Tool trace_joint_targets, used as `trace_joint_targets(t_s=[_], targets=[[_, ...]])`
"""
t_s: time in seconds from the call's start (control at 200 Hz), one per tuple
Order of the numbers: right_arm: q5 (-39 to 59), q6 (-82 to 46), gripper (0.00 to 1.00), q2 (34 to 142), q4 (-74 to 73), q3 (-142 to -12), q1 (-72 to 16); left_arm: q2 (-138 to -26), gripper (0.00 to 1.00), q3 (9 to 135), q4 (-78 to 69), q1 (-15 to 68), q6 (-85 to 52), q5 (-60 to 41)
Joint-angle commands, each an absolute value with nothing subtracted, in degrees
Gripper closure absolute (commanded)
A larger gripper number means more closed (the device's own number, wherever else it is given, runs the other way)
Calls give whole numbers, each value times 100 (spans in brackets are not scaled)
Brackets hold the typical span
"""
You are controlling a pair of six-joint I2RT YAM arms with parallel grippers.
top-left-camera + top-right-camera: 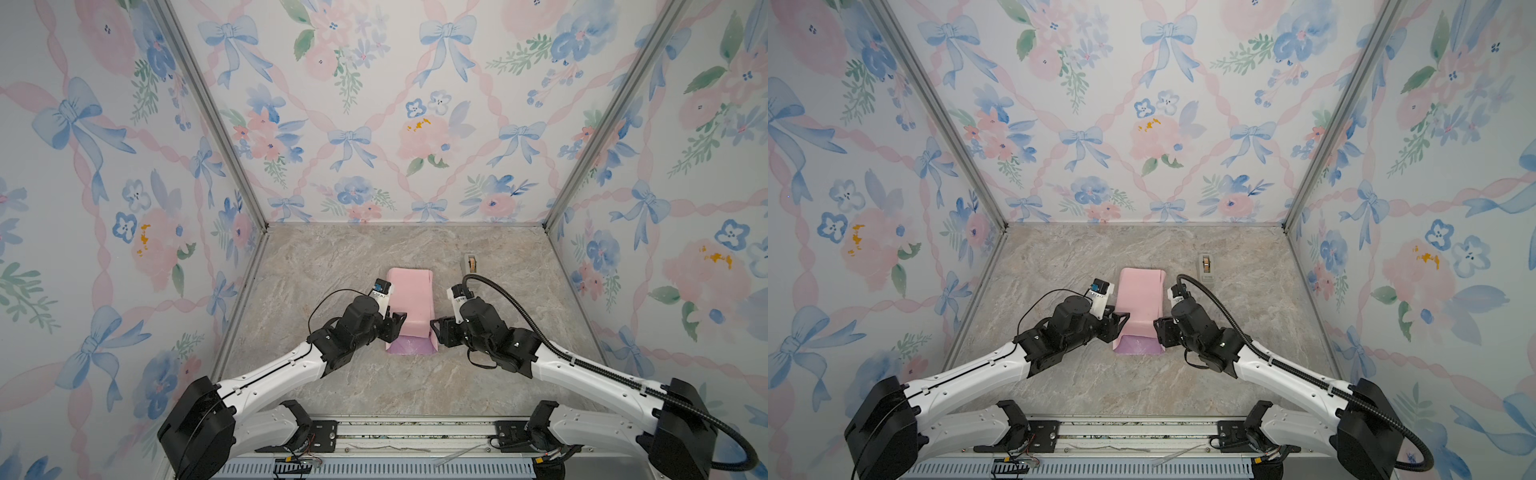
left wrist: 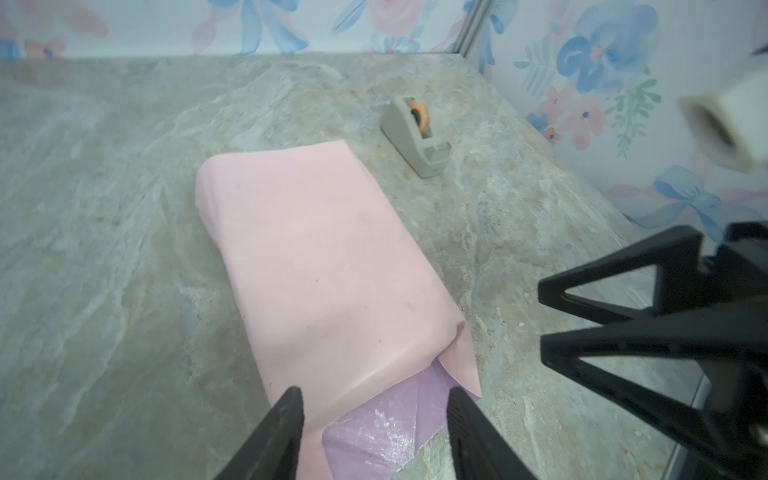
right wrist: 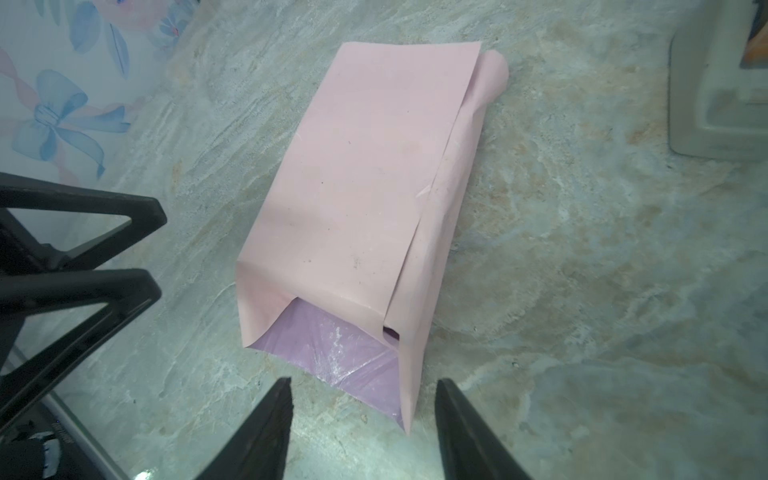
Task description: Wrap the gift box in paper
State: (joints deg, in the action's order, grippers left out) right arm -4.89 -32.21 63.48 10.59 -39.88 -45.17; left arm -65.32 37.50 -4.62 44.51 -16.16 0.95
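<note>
The paper (image 1: 409, 301), pale pink side out, lies folded into a long bundle at the middle of the marble-patterned table (image 1: 332, 257), its lilac inner face showing at the open near end. The left gripper (image 1: 398, 322) and right gripper (image 1: 436, 328) flank that near end, one close at each side. A small beige tape dispenser (image 1: 469, 262) stands to the far right of the bundle. Walls (image 1: 374, 104) papered with bows and flowers enclose the table on three sides.

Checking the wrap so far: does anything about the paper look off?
Yes. The paper is a pink tube whose near end gapes open, showing its lilac inner face; the overlapping edge lifts loose there. The gift box is hidden.
</note>
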Motion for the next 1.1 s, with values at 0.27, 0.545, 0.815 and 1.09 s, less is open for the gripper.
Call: trace_joint_targets(t_s=[0.27,0.545,0.815,1.09], targets=[[943,-3820,45,6824,1061,-3614,-3337,-7621,24,4549,-291,4510,3649,-911],[1139,-4098,49,7551,393,-3501,-3288,-8694,17,5009,-344,4582,4213,-433],[995,-4131,55,7869,219,-3433,-3286,-9124,26,5013,-649,4597,4216,-141],[1002,-4269,61,8145,-212,-3346,-3326,-9221,36,4827,-902,4606,3999,-179]])
